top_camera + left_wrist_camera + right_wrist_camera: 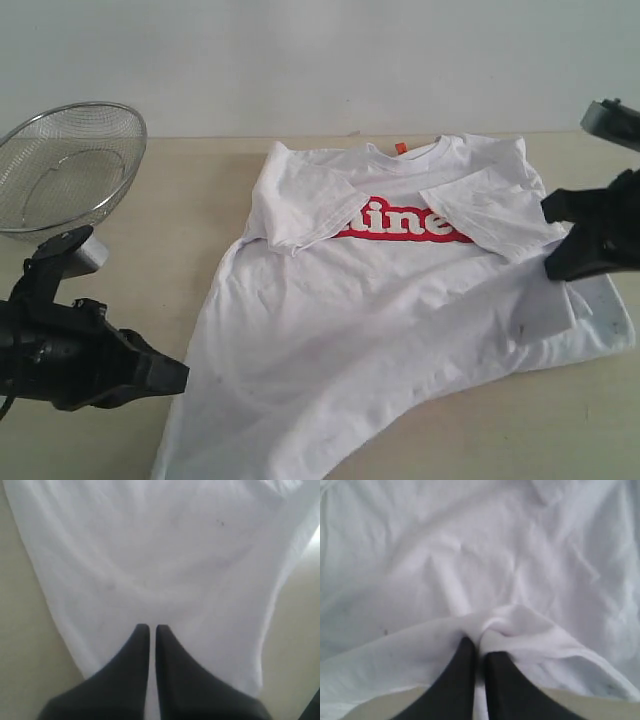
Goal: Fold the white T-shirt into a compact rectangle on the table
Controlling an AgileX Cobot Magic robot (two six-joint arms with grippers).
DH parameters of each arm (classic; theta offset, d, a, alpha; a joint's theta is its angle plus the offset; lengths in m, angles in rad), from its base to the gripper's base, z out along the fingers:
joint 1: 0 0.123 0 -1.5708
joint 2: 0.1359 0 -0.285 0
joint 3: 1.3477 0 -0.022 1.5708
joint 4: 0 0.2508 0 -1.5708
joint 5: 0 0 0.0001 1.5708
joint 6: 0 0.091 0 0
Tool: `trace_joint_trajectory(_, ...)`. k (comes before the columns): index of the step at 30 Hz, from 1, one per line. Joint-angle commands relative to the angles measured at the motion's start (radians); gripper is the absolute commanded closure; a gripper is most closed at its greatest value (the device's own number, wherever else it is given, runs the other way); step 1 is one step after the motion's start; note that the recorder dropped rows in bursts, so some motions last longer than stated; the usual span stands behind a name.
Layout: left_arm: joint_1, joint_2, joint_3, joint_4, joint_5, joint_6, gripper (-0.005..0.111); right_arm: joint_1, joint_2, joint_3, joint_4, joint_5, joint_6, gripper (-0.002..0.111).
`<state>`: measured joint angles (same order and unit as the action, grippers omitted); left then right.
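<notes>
The white T-shirt (380, 300) lies chest-up and rumpled on the worktop (190, 200), both sleeves folded in over the red lettering (partly covered). The right jaws are clenched on a bunched fold at the shirt's side edge. The left jaws are pressed together over its opposite edge near the hem; whether they pinch cloth is unclear. A mesh basket (70, 165) sits off the shirt's shoulder

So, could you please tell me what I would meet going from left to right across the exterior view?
Round wire-mesh metal basket, white T-shirt with red lettering, black right gripper at the shirt's right edge.
</notes>
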<state>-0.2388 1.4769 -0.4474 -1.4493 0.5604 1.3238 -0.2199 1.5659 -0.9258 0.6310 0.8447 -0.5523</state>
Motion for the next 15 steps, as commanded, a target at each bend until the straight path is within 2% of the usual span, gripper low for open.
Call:
trace_joint_trajectory(1,-0.003,-0.005,-0.019,-0.008,0.014,0.007,0.102,0.000,0.120,-0.146,0.001,-0.038,0.020,0.108)
trace_joint_trajectory(10,-0.003,-0.005,-0.095,-0.008,0.008,-0.008,0.102,0.000,0.380,-0.506,0.014,-0.019,0.047,0.108)
trace_joint_trajectory(15,-0.003,-0.005,-0.116,0.006,-0.072,-0.030,0.102,0.000,0.501,-0.715,0.014,-0.022,0.071,0.108)
